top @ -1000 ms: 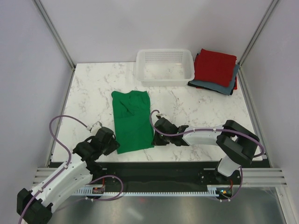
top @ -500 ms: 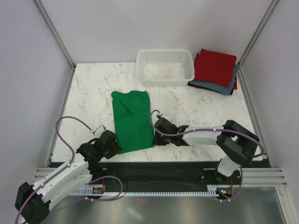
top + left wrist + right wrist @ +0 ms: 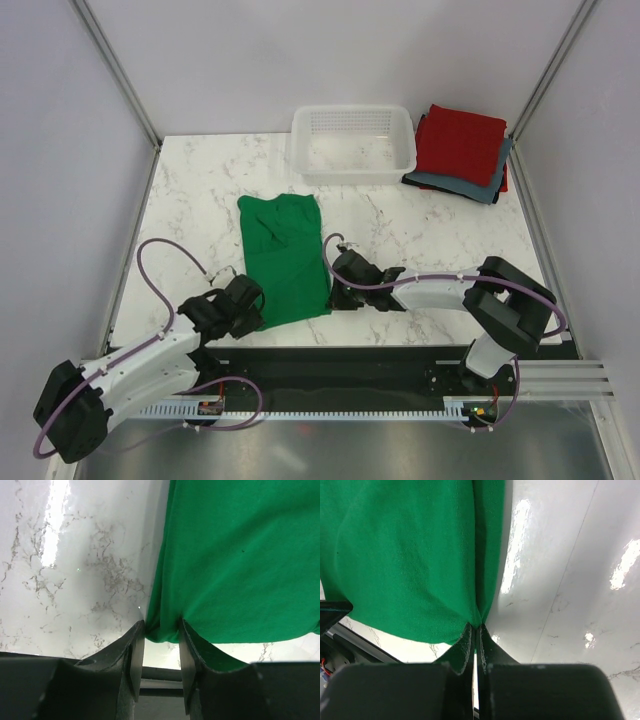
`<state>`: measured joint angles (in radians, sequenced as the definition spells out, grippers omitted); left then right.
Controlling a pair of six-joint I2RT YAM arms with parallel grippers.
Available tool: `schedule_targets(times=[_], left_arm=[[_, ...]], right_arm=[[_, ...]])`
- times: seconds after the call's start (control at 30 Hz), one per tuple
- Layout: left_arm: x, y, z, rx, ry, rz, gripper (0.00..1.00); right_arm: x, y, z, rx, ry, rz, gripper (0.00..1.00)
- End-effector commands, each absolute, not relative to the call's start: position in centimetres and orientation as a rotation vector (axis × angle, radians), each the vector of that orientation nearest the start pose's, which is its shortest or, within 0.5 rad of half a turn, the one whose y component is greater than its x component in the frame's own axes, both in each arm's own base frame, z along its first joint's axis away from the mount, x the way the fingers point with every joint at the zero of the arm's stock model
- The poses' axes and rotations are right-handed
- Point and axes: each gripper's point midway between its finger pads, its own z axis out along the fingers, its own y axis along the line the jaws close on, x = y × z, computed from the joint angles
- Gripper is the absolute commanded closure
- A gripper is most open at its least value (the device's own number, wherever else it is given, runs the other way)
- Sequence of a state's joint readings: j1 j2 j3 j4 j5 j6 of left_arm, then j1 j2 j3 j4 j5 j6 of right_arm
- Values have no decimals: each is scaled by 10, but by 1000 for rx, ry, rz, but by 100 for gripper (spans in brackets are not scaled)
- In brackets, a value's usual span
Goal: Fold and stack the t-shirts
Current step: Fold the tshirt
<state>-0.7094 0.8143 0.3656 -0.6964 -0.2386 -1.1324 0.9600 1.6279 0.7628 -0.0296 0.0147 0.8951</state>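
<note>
The bright green t-shirt (image 3: 285,262) lies as a long folded strip on the marble table, near the front. My left gripper (image 3: 252,303) is at its near left corner. In the left wrist view (image 3: 161,630) the jaws are closed to a narrow gap, with a bunch of green cloth (image 3: 240,555) between the tips. My right gripper (image 3: 336,290) is at the near right corner. In the right wrist view (image 3: 475,630) it is shut tight on the shirt's edge (image 3: 405,555). A folded red t-shirt (image 3: 460,140) lies on a grey-blue one (image 3: 452,184) at the back right.
A white mesh basket (image 3: 352,168) stands at the back middle, left of the folded stack. The table's front edge and a black rail (image 3: 330,362) run just in front of both grippers. Metal frame posts stand at both sides.
My left arm has moved right and forward to the green shirt's near left corner, where its jaws are now closing on cloth. The right gripper has stayed at the near right corner.
</note>
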Motion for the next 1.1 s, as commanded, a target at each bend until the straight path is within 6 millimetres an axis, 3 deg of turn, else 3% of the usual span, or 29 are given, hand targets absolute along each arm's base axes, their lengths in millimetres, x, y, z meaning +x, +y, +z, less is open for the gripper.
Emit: schedule_targets(times=[0.0, 0.1, 0.13, 0.2, 0.4, 0.53, 0.87, 0.93, 1.0, 1.03, 1.07], left_arm=[[146, -116, 21, -614, 2592, -252, 59], [146, -117, 19, -605, 2602, -231, 72], [146, -117, 19, -605, 2598, -233, 85], [146, -117, 20, -612, 2590, -245, 97], [144, -128, 44, -593, 2574, -371, 98], [139, -136, 65, -586, 2570, -474, 98], [127, -143, 133, -483, 2544, -627, 98], [130, -143, 153, -461, 2513, -646, 98], [138, -138, 172, -459, 2457, -624, 98], [141, -136, 176, -455, 2444, -606, 98], [144, -134, 179, -440, 2435, -584, 98]], right_arm=[[194, 319, 18, -50, 2622, 722, 100], [193, 318, 18, -45, 2624, 730, 100], [194, 318, 20, -42, 2620, 737, 100], [193, 318, 20, -41, 2622, 744, 100], [185, 310, 31, -25, 2637, 705, 100], [176, 308, 59, 1, 2617, 717, 100], [109, 300, 89, -118, 2663, 683, 100], [111, 299, 108, -97, 2626, 711, 100], [120, 286, 118, -88, 2589, 628, 100], [128, 288, 137, -77, 2544, 629, 100], [131, 280, 139, -91, 2544, 570, 100]])
